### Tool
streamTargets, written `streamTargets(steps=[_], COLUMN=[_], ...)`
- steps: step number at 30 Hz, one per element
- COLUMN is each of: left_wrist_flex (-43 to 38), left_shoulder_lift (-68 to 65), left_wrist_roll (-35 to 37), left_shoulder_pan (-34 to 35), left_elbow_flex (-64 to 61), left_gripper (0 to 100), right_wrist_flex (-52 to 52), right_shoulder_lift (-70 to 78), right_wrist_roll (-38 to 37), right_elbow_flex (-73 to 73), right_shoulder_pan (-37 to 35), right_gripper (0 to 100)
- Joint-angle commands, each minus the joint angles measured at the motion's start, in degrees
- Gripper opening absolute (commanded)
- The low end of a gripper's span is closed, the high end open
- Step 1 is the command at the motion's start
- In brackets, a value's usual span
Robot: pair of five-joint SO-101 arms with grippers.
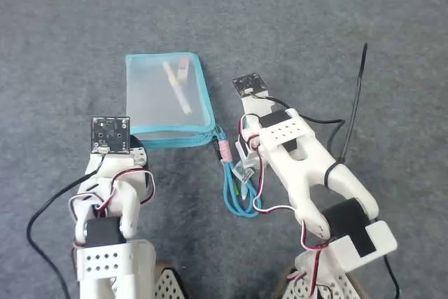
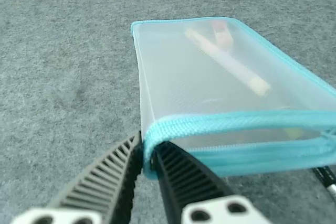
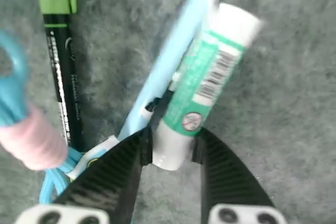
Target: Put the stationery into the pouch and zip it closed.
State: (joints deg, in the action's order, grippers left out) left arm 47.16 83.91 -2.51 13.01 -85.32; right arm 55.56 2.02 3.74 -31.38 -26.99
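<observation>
Pouch (image 1: 164, 96) sits abt mid-worktop (image 1: 63, 54), a bit left of centre. It's a flat rectangle of translucent, frosted plastic w/ woven teal trim round the edges. Inside it: a slim cream pen (image 2: 226, 61) lying diagonally, and a small pink-and-white piece (image 2: 223, 31) near the far edge. Can't tell if the zip is open. Left gripper (image 2: 148, 163) is clenched on the teal trim at the pouch's near left corner, ribbed black fingers pinching it. Off the near right corner lie a soft pink cylinder (image 3: 29, 137) and looping blue cord (image 1: 234, 197). Right gripper (image 3: 172, 140) is there too, grasping the end of a round white-and-green tube (image 3: 199, 82). A pale blue pen (image 3: 173, 51) touches the tube's side, and a green-and-black marker (image 3: 60, 61) lies near on the fuzzy grey worktop.
</observation>
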Motion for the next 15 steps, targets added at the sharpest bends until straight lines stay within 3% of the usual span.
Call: streamTargets(steps=[1, 7, 10, 15], left_wrist_flex=[-0.44, -0.44, -0.44, -0.44], left_shoulder_lift=[0.62, 0.62, 0.62, 0.62], left_wrist_roll=[-0.53, -0.53, -0.53, -0.53], left_shoulder_pan=[0.26, 0.26, 0.26, -0.35], left_elbow_flex=[2.15, 2.15, 2.15, 2.15], left_gripper=[1, 1, 1, 1], right_wrist_flex=[-0.13, 1.01, 4.18, 7.69], right_shoulder_lift=[-0.48, -0.48, -1.27, -1.71], right_wrist_roll=[-1.41, -1.58, -1.67, -6.33], right_elbow_flex=[2.81, 1.85, 2.29, 2.29], right_shoulder_pan=[0.48, 1.01, 5.05, 11.3], right_gripper=[10.4, 6.5, 1.2, 3.6])
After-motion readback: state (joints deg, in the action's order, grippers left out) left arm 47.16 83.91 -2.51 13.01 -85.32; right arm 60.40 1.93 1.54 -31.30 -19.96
